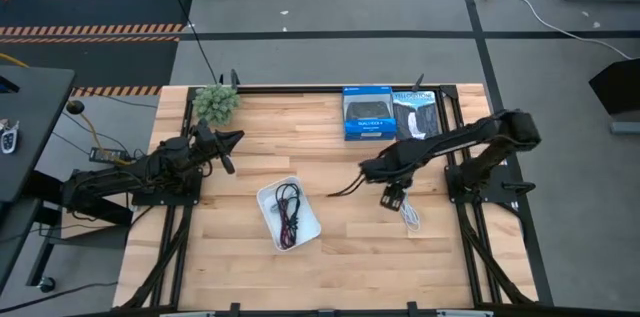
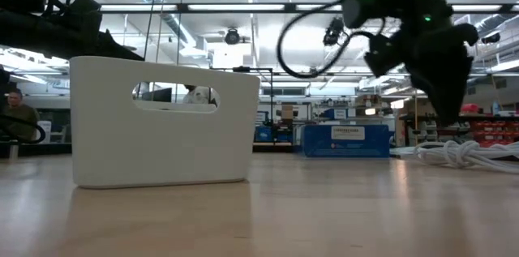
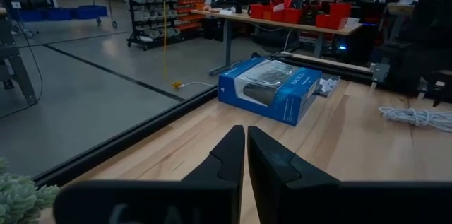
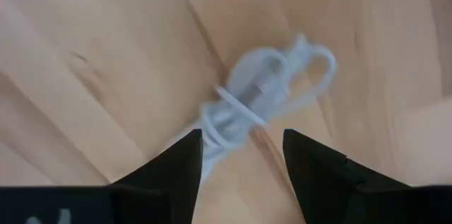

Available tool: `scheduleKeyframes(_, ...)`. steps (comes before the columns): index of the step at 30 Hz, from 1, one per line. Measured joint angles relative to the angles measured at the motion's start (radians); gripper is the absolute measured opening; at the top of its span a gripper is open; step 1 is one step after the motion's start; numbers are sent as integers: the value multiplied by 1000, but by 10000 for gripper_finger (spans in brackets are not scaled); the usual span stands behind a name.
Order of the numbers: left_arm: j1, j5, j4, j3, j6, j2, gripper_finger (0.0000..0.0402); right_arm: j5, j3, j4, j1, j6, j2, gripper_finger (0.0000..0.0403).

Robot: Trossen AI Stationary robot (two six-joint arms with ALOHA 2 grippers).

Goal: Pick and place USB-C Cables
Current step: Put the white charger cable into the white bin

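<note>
The white USB-C cable (image 4: 258,97) lies bundled on the bare wood near the table's right side (image 1: 412,219) (image 2: 466,153). My right gripper (image 4: 242,139) hangs open just above it, pointing down, with one finger on either side of the bundle's near end and touching nothing (image 1: 392,199) (image 2: 446,99). The black cable (image 1: 290,197) and the dark red cable (image 1: 291,225) lie inside the white tray (image 1: 268,219) at the table's middle. My left gripper (image 3: 246,139) is shut and waits over the table's left part (image 1: 236,138), holding nothing.
Two blue retail boxes (image 1: 367,114) (image 1: 417,115) lie at the far edge, and one shows in the left wrist view (image 3: 272,88). A small green plant (image 1: 215,103) stands at the far left corner. The tray's wall with its handle slot (image 2: 158,119) faces the low camera. A person (image 2: 15,111) sits beyond the table.
</note>
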Motion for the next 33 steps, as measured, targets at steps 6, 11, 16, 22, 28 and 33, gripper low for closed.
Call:
scheduleKeyframes(6,0,0,0,0,0,0,25,-65,-141,61,-32,97,-117,227)
scheduleKeyframes(11,0,0,0,0,0,0,25,-105,-222,143,-33,162,-154,251)
scheduleKeyframes(16,0,0,0,0,0,0,25,-124,-294,255,-33,209,-155,262)
scheduleKeyframes(22,0,0,0,0,0,0,25,-39,-312,316,-28,225,-155,233)
scheduleKeyframes(28,0,0,0,0,0,0,25,28,-312,350,-28,205,-155,152)
scheduleKeyframes(33,0,0,0,0,0,0,25,34,-312,372,-30,200,-156,79)
